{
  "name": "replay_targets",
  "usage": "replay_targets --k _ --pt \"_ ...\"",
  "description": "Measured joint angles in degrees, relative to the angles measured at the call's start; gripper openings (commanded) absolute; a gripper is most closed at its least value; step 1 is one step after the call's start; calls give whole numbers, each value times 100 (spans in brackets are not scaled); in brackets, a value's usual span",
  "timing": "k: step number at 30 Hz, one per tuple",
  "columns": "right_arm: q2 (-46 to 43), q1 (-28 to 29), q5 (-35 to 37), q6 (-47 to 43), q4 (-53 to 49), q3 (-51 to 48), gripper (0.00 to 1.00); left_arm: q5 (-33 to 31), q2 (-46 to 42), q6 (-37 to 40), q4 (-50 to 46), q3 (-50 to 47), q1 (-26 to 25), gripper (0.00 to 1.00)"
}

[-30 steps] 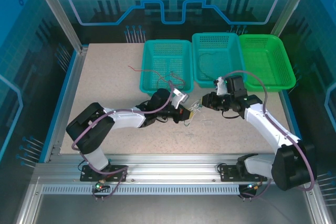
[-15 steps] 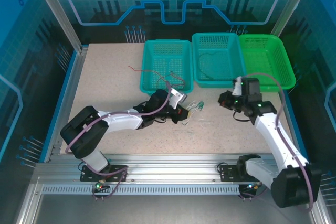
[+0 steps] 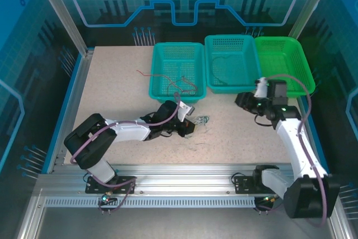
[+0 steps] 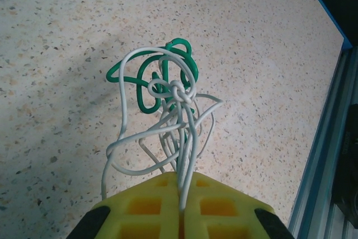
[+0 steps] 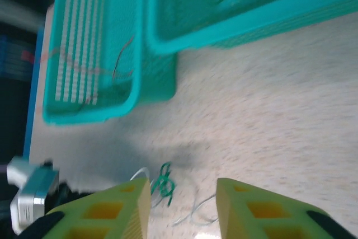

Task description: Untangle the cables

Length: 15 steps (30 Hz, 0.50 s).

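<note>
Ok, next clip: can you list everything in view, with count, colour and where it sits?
table: one, speckled beige, under everything.
left basket: one, teal, at the far edge.
middle basket: one, teal, beside it.
right basket: one, green, at the end of the row.
red wire: one, running from the table into the left basket.
dark wire: one, thin, in the middle basket.
tangle: one, white and green wires knotted together, mid-table.
left arm: one, white and black; yellow jaws shut on the tangle's strands.
right arm: one; yellow jaws open and empty, in front of the middle basket.
</note>
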Motion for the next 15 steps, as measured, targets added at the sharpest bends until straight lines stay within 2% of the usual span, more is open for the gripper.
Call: replay_targets --k 4,6,8,12,15 --pt "649 793 -229 28 332 -81 43 24 0 -2 13 0 0 0" --pt "931 925 -352 120 623 -243 52 46 0 -4 46 0 0 0" --pt "1268 1010 -496 208 896 -420 56 55 0 -4 116 0 0 0" --pt "1827 1172 -780 308 1331 -686 50 72 0 -4 173 0 0 0" --pt "2074 1193 -968 413 1683 -881 49 114 0 -4 234 0 0 0"
